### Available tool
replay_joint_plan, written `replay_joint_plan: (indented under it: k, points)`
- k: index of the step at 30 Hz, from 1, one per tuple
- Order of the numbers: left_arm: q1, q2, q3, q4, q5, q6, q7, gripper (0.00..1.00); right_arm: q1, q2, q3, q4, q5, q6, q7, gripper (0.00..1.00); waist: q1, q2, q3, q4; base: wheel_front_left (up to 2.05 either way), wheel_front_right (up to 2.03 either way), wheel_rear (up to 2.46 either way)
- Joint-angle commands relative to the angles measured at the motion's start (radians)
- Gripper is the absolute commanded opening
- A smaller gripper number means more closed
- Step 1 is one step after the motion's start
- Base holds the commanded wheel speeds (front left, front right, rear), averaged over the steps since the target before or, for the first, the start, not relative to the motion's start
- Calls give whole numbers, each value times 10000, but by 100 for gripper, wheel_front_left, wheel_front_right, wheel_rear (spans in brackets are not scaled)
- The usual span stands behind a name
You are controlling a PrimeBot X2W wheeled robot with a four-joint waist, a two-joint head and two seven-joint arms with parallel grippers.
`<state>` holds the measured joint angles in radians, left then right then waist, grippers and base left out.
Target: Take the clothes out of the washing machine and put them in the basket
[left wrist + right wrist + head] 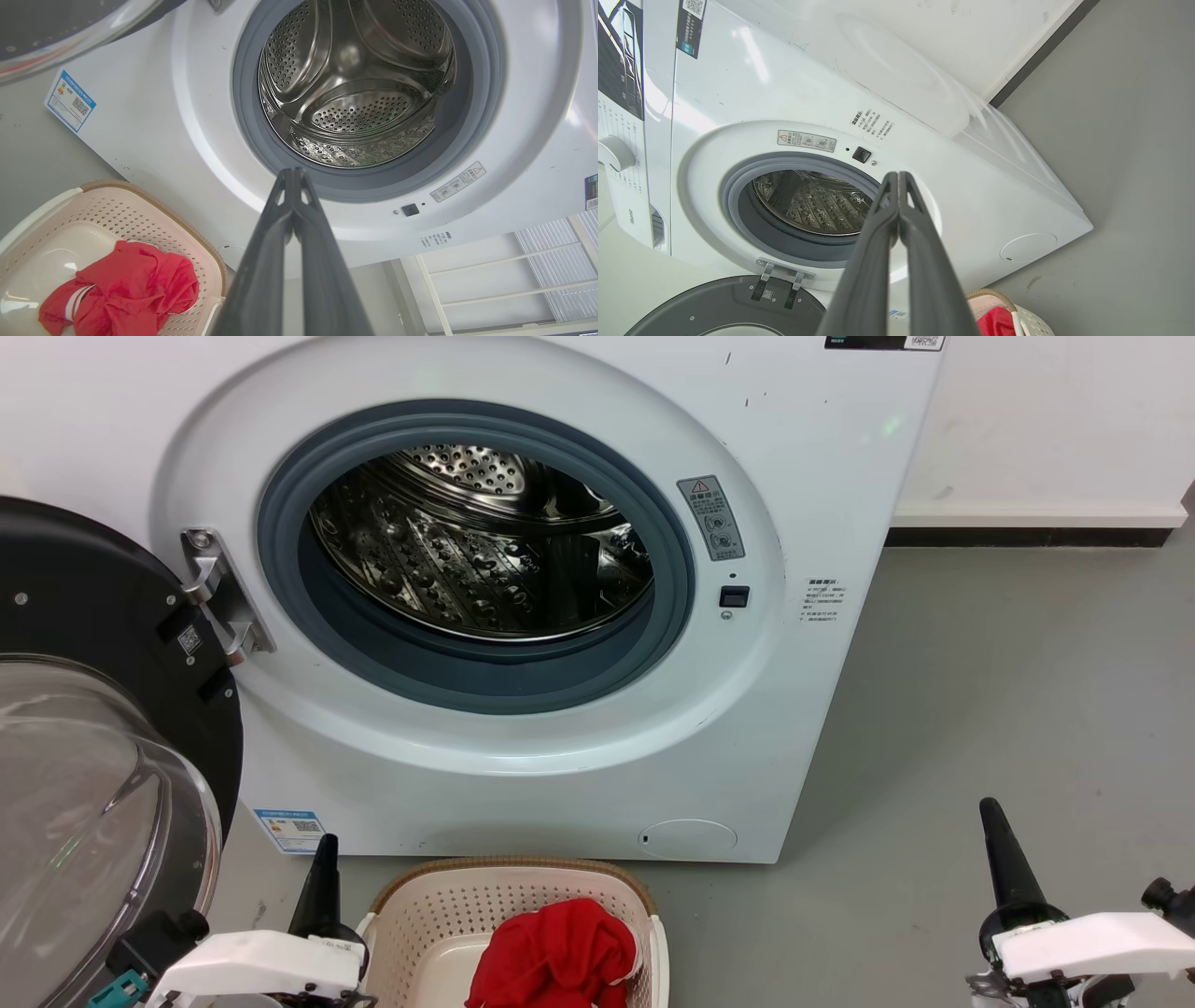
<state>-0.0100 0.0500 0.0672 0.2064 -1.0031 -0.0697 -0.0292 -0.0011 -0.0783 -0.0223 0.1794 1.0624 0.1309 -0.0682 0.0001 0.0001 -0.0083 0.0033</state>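
The left pincer (320, 877) and right pincer (997, 840) each have their long dark fingers pressed together, gripping nothing. Just right of the left pincer, between the two, an oval cream plastic basket (509, 866) sits on the grey floor (980, 691), crumpled bright red fabric clothes (558, 957) inside it. Beyond both stands the large white front-loading washing machine (523, 775), its black-rimmed glass door (89, 644) swung open left of the left pincer, perforated steel drum (467, 560) exposed.

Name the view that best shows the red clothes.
Left wrist view: most of the clothes, white trim included, lying in the basket. Head view crops them at its bottom edge; right wrist view catches a red corner.
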Motion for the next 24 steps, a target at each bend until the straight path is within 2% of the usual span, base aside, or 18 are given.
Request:
replay_joint_plan:
  k: [1,24]
  points:
    - [-267,7,41,-50,-291,-76,60,0,-299,-71,-30,-32,283,0,65,0,-1,-1,2,0,0,0,0]
    - [-606,5,234,135,-2726,-302,639,0,-639,-63,-229,251,2627,0,668,0,-1,-1,42,-12,0,0,0]
